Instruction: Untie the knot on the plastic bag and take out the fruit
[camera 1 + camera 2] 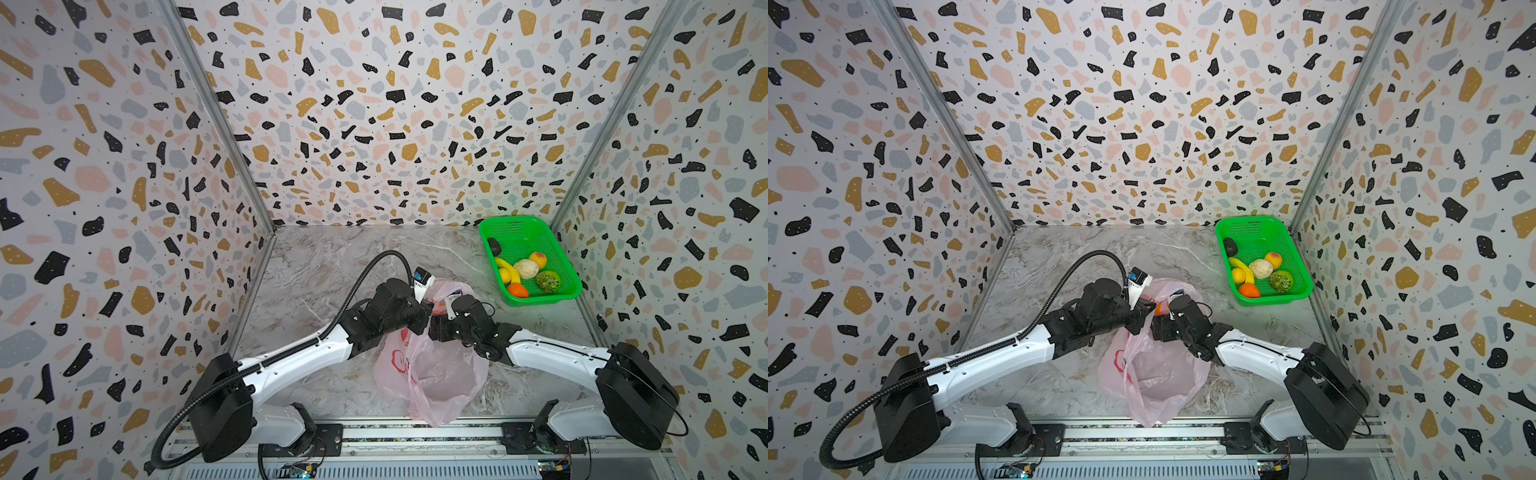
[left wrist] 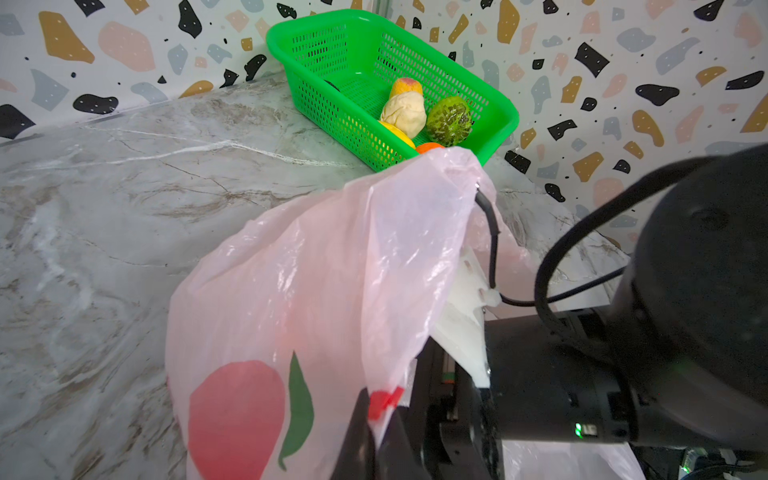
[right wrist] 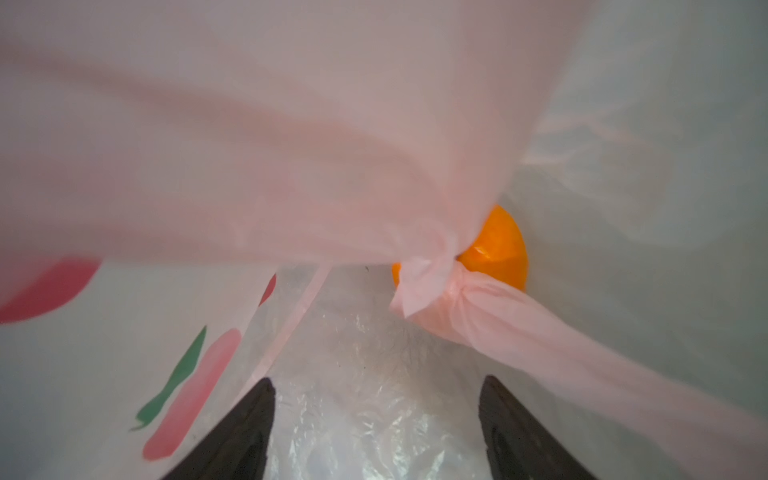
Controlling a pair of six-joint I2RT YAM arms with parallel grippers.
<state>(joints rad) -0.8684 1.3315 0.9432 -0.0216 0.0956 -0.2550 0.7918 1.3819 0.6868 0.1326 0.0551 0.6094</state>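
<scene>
Crinkly pink plastic bag [image 2: 316, 266] is pinched by left gripper [image 2: 376, 436]; wide-spread right gripper [image 3: 376, 415] should be eased past twisted-film knot [image 3: 436, 274] onto round orange fruit [image 3: 503, 249].

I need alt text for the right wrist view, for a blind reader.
An orange lies among folds of the pink plastic bag, partly behind a small knot of twisted film. The right gripper points toward it, its two dark fingers apart and empty.
</scene>
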